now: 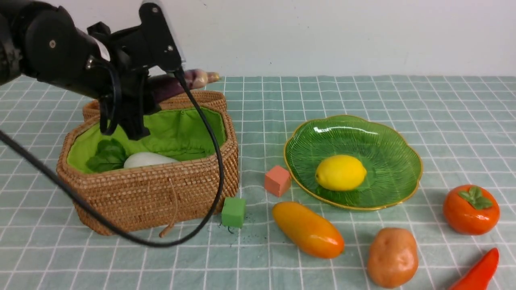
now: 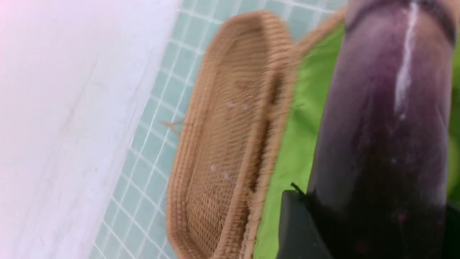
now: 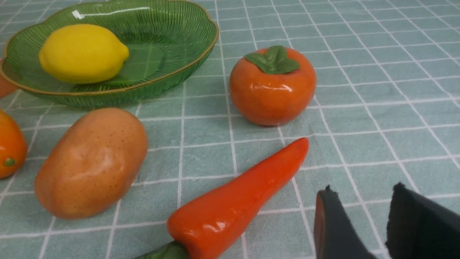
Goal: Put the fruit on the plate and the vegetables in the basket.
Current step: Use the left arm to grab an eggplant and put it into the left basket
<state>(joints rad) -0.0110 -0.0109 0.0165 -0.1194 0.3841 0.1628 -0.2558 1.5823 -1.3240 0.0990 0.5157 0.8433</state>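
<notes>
The left gripper point(image 1: 134, 125) grips the eggplant point(image 2: 381, 126) above the basket's point(image 1: 149, 193) back rim, probably to lower it beside the radish point(image 1: 147, 160) inside. Well right of the basket, the right gripper point(image 3: 363, 225) hangs parted and empty near the pepper point(image 3: 233, 201), likely its next pick.

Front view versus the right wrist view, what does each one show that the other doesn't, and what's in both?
Only the front view: the basket with the radish in it, the eggplant above it, and the green cube. Only the right wrist view: the right gripper, open and empty, and the green stem end of the pepper. Both: the plate holding the lemon, the persimmon, the potato, the pepper and the mango, cut off in the wrist view.
</notes>
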